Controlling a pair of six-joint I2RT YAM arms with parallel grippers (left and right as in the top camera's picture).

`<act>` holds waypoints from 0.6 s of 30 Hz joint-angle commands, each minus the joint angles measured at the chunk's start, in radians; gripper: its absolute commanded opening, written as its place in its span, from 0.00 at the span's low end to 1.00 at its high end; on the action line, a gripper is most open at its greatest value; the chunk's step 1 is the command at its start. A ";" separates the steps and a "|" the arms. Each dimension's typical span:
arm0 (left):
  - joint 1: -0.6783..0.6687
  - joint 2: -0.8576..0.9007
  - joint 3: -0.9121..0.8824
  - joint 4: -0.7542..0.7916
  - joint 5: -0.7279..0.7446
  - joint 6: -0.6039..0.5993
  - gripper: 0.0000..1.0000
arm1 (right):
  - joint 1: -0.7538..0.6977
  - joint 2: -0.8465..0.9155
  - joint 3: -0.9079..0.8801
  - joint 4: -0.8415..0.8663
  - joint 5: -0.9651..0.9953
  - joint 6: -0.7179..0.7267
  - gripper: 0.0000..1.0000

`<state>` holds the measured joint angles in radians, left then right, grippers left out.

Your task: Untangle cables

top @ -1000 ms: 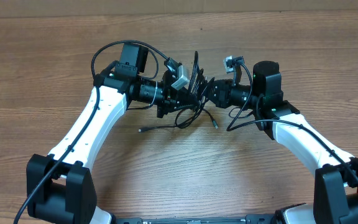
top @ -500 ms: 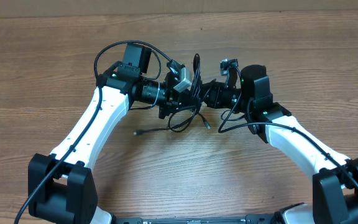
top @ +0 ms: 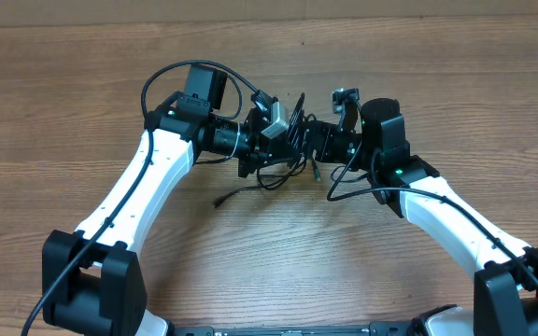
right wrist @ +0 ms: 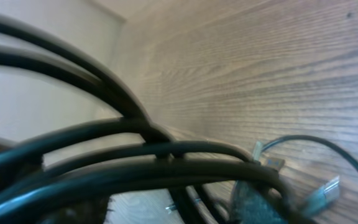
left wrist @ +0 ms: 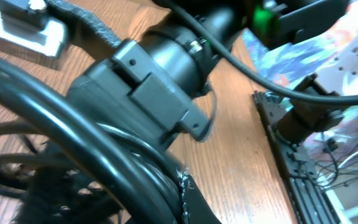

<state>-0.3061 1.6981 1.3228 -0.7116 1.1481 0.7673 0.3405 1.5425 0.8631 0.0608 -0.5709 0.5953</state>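
The cables (top: 281, 168) are thin black cords bunched between my two grippers at the table's middle. Loose loops hang above the wood, and one tail ends in a plug tip (top: 218, 201). My left gripper (top: 280, 142) is shut on the bundle, and cords (left wrist: 98, 146) cross close in front of its camera. My right gripper (top: 306, 140) faces it from the right, almost touching. Its jaws stand apart, with one textured pad (right wrist: 253, 202) low on the right and cords (right wrist: 166, 149) lying across the gap. Two silvery plug tips (right wrist: 267, 163) hang above the wood beyond.
The wooden table (top: 437, 75) runs to a back edge at the top. The right arm's black housing (left wrist: 148, 81) fills the left wrist view, with a rack and clutter (left wrist: 316, 143) beyond the table's side. Arm wires loop above the left wrist (top: 185, 70).
The right arm moved slightly, still close against the left gripper, and its jaws came apart. The upright cords sank and leaned, the loops drew in, and the plug tail slid slightly right.
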 commanded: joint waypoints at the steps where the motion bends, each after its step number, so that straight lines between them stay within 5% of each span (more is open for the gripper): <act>1: -0.004 -0.034 0.015 -0.010 0.112 0.040 0.04 | -0.031 -0.008 0.003 -0.063 0.109 0.003 0.79; 13: 0.005 -0.034 0.015 -0.010 0.097 0.040 0.04 | -0.089 -0.219 0.003 -0.476 0.179 -0.045 0.84; 18: 0.005 -0.034 0.015 -0.011 0.100 0.039 0.04 | -0.089 -0.338 0.003 -0.528 0.178 -0.301 0.87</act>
<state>-0.2996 1.6951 1.3228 -0.7227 1.1957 0.7860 0.2493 1.2770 0.8673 -0.4717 -0.4240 0.4763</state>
